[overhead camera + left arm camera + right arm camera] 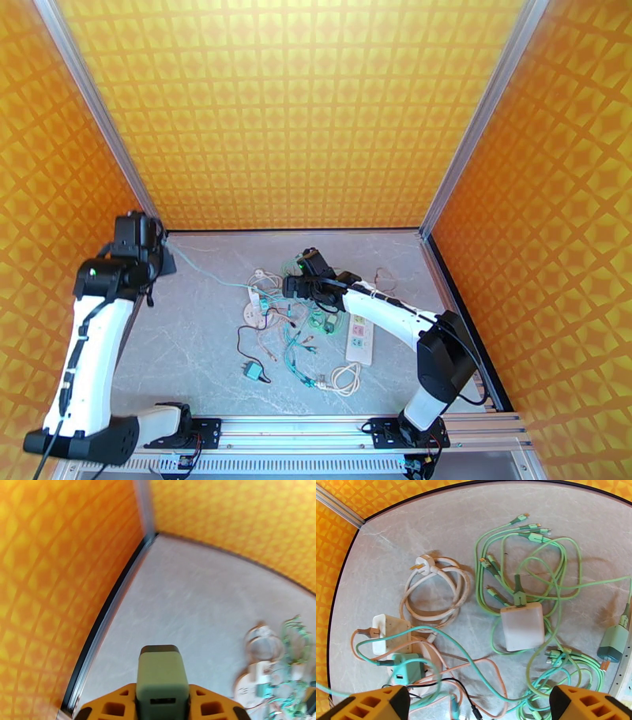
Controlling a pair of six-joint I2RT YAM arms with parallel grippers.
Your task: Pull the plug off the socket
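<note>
- Grey-green plug (162,673) sits nearest your left wrist lens, clamped between the orange fingers (112,705) of the left gripper (162,699). The jaws are narrow and press on its two sides.
- In the top view, your left gripper is raised at the far left wall, off the table (197,347) and well apart from the cable pile. A thin teal cable (201,271) runs from it toward the pile.
- At the left of the pile in the right wrist view lies the white socket block (389,632), with a teal adapter (407,669) just beside it. You cannot tell whether the adapter is seated. A coiled white cord (434,598) lies behind them.
- In the middle of the pile is a white cube (522,625), with green leads (553,559) fanning out from it.
- Your right gripper (480,705) hovers over the pile, jaws spread wide, nothing between them.
- At the right in the top view, a white power strip (361,338) lies flat beside the right forearm.
</note>
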